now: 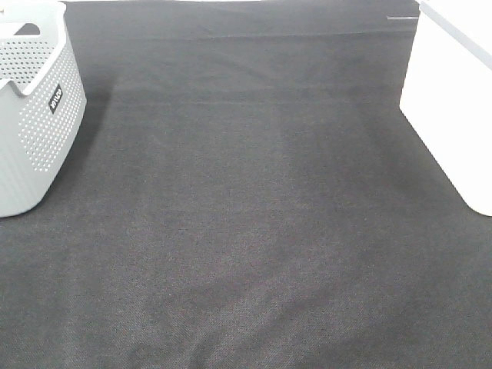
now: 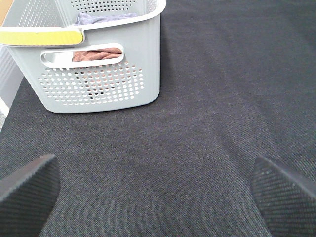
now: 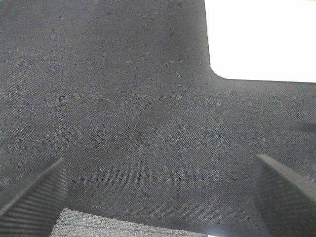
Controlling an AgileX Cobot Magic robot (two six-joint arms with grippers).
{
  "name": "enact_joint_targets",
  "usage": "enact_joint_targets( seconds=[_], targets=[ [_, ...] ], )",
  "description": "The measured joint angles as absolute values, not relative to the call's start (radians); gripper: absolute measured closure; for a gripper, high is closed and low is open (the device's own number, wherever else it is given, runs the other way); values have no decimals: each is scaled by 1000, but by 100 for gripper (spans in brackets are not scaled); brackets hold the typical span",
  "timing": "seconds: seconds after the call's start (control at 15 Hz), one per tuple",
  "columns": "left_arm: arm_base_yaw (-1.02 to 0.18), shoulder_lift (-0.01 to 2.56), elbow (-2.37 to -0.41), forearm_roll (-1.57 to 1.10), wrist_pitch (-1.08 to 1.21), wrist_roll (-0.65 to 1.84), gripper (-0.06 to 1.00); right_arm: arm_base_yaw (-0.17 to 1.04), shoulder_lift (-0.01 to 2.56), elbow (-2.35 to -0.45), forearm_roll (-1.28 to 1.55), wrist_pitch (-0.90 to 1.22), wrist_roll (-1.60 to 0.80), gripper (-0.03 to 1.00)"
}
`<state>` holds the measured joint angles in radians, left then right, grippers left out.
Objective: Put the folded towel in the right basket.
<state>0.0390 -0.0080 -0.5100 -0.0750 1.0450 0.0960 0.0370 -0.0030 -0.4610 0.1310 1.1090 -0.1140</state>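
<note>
A grey perforated basket (image 1: 34,115) stands at the far left of the table; in the left wrist view (image 2: 94,64) it holds folded towels, a brownish-red one (image 2: 96,55) behind the handle slot and a purple-grey one (image 2: 101,18) on top. A plain white basket (image 1: 453,100) stands at the right edge; its corner shows in the right wrist view (image 3: 261,39). My left gripper (image 2: 155,190) is open and empty over the black cloth, short of the grey basket. My right gripper (image 3: 158,195) is open and empty over the cloth, near the white basket. Neither arm shows in the high view.
A black cloth (image 1: 254,215) covers the table. A yellow strip (image 2: 39,35) lies along the grey basket's rim. The table's front edge (image 3: 128,224) shows under the right gripper.
</note>
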Motion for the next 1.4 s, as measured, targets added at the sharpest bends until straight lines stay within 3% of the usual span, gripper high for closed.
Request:
enact_joint_targets(
  seconds=[1.4],
  targets=[
    [39,-8,-510,-75,1045,96,-4,-4,-3,-461,79,1108,-114,0]
  ],
)
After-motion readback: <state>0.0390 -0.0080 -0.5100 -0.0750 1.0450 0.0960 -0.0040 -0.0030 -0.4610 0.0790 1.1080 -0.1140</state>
